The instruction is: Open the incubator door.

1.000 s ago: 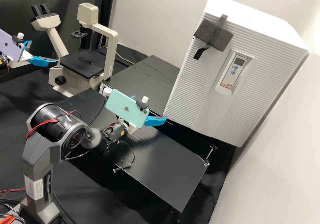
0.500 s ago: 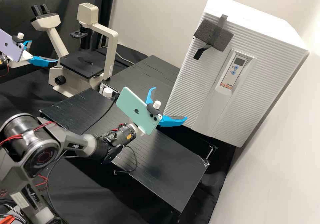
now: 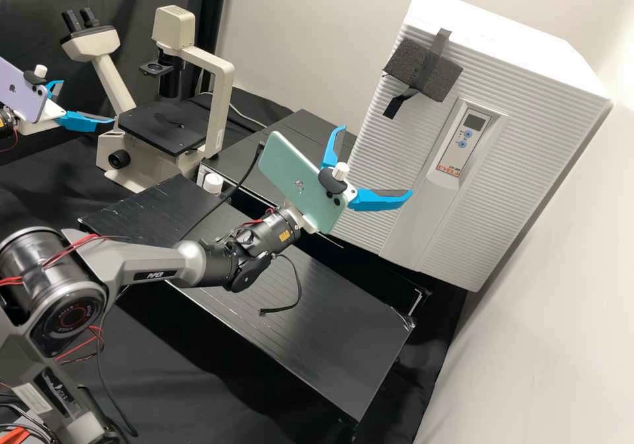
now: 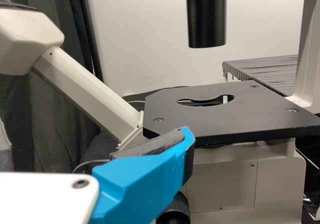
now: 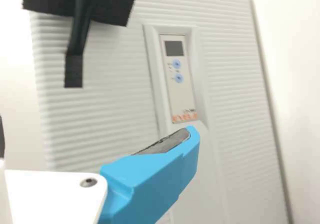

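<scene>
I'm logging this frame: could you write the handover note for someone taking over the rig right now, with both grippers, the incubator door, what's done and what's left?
Left gripper: open, nothing held, at the microscope.
Right gripper: open, nothing held, in front of the incubator door.
Door: shut. Dark foam pad and black tape near its upper corner, on the side towards the microscope.
Done: right gripper is near the door; no opening visible.
Left: get a hold on the door, probably by the tape or pad, then pull it open.
</scene>
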`<state>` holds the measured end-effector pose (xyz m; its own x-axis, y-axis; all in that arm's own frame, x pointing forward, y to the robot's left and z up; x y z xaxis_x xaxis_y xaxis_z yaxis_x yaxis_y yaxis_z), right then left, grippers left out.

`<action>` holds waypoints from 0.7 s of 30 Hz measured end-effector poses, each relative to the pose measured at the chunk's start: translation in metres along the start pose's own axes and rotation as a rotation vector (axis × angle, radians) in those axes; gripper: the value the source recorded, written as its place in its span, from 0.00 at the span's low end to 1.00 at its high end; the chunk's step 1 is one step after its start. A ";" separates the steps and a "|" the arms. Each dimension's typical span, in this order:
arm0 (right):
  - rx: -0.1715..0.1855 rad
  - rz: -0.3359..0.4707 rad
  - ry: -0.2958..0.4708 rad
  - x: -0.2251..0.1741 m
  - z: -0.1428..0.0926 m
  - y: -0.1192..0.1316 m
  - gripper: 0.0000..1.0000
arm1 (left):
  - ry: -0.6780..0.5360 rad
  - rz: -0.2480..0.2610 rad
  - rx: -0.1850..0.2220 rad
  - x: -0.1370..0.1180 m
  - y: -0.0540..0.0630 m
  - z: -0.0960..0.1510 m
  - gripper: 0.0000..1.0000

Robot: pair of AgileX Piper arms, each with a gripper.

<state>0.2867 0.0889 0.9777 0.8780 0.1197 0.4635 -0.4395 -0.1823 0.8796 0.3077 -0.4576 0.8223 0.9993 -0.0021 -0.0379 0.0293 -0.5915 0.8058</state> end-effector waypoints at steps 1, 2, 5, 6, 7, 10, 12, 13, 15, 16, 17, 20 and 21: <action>-0.002 -0.002 0.001 0.002 -0.003 -0.001 1.00 | 0.000 0.000 0.000 0.000 0.000 0.000 1.00; -0.008 -0.005 0.008 0.004 -0.006 -0.002 1.00 | 0.000 0.000 0.000 0.000 0.000 0.000 1.00; -0.026 -0.013 0.022 0.010 -0.014 -0.008 1.00 | 0.000 0.000 0.000 0.000 0.000 0.000 1.00; -0.033 -0.017 0.019 0.012 -0.015 -0.010 1.00 | 0.000 0.000 0.000 0.000 0.000 0.000 1.00; -0.039 -0.020 0.015 0.015 -0.016 -0.011 1.00 | 0.000 0.000 0.000 0.000 0.000 0.000 1.00; -0.049 -0.032 -0.010 0.021 -0.015 -0.016 1.00 | 0.000 0.000 0.000 0.000 0.000 0.000 1.00; -0.059 -0.032 -0.032 0.026 -0.012 -0.017 1.00 | 0.000 0.000 0.000 0.000 0.000 0.000 1.00; -0.056 -0.031 -0.043 0.027 -0.010 -0.017 1.00 | 0.000 0.000 0.000 0.000 0.000 0.000 1.00; -0.051 -0.023 -0.050 0.031 -0.009 -0.017 1.00 | 0.000 0.000 0.000 0.000 0.000 0.000 1.00; -0.049 -0.020 -0.057 0.033 -0.008 -0.018 1.00 | 0.000 0.000 0.000 0.000 0.000 0.000 1.00; -0.051 -0.018 -0.059 0.034 -0.007 -0.018 1.00 | 0.000 0.000 0.000 0.000 0.000 0.000 1.00; -0.054 -0.021 -0.065 0.038 -0.005 -0.020 1.00 | 0.000 0.000 0.000 0.000 0.000 0.000 1.00; -0.055 -0.020 -0.066 0.039 -0.004 -0.021 1.00 | 0.000 0.000 0.000 0.000 0.000 0.000 1.00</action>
<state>0.3292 0.1016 0.9779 0.8966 0.0581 0.4390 -0.4296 -0.1265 0.8941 0.3077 -0.4576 0.8223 0.9993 -0.0021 -0.0379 0.0293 -0.5915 0.8058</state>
